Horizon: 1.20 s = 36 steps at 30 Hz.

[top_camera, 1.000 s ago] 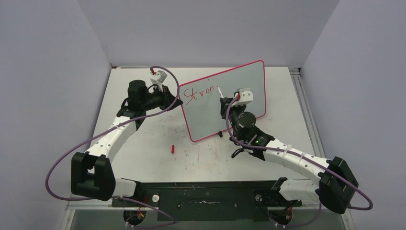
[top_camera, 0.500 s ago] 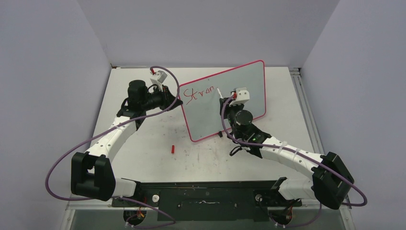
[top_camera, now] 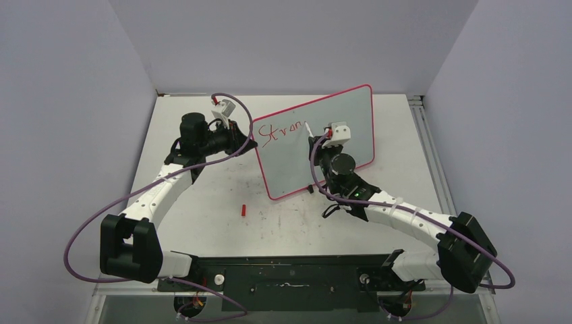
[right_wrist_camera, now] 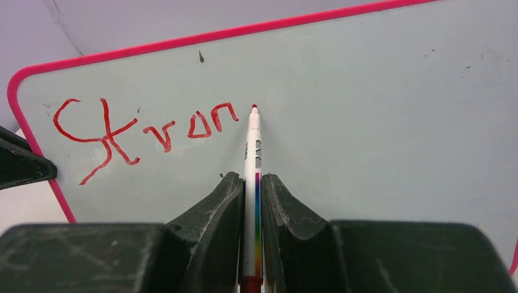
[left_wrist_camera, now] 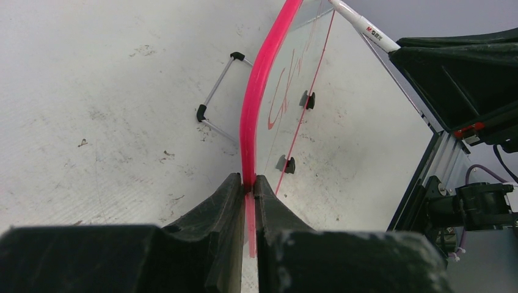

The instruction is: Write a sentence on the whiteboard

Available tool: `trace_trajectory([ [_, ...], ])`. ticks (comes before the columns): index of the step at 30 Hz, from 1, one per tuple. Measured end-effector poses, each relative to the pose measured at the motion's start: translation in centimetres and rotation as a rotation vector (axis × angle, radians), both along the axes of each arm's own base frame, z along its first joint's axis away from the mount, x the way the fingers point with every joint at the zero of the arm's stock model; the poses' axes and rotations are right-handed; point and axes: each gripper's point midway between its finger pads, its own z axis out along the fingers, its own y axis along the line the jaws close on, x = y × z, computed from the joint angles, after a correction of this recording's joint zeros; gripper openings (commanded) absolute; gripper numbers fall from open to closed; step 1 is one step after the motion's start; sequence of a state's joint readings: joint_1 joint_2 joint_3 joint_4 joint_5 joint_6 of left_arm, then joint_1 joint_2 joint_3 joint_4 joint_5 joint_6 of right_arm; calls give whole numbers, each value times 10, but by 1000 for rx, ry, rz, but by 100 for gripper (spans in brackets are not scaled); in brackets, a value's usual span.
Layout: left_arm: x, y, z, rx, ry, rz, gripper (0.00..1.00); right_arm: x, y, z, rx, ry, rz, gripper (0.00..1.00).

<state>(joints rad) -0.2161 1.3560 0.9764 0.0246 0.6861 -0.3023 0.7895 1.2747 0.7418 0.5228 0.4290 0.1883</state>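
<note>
Looking down on a whiteboard [top_camera: 293,165] standing upright on the scuffed white counter [top_camera: 202,202], turned at an angle around mid-counter. Got the left gripper [left_wrist_camera: 247,183] pinched shut on the pink rim at the board's left edge, one finger on each side of it. Then the right gripper [right_wrist_camera: 250,180], out in front of the board face and clamped tight on a white marker [right_wrist_camera: 251,152] with a rainbow stripe down the barrel. Points the red tip up at the board, either touching the surface or just off it, honestly can't tell which. Reads "Stron" in thin red lettering [right_wrist_camera: 146,131] along the upper left of the board, with the marker tip parked just to the right of the "n". Leaves the rest of the board blank apart from a few tiny dark specks. From the left wrist view, can also make out two little black feet [left_wrist_camera: 289,163] low on the writing side and a thin wire prop [left_wrist_camera: 217,91] on the counter behind the board. Also spotting a small red bit [top_camera: 243,210] lying on the counter near the board's lower left corner, apart from both arms.
</note>
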Motion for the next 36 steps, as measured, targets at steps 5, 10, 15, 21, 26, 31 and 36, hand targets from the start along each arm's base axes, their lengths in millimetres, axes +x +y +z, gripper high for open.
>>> trace_trajectory([
  [5,0,0,0,0,-1,0,0,3,1,4,5,-9,-3,5],
  [10,0,0,0,0,-1,0,0,5,2,6,-3,-14,2,5],
  [15,0,0,0,0,-1,0,0,5,3,7,-6,-21,13,5],
  [21,0,0,0,0,-1,0,0,5,4,7,-8,-21,18,5],
  [26,0,0,0,0,0,0,0,4,5,6,-8,-20,25,5],
  [31,0,0,0,0,-1,0,0,3,4,2,-12,-13,29,5],
  [36,0,0,0,0,0,0,0,1,3,-3,-19,-5,32,5],
])
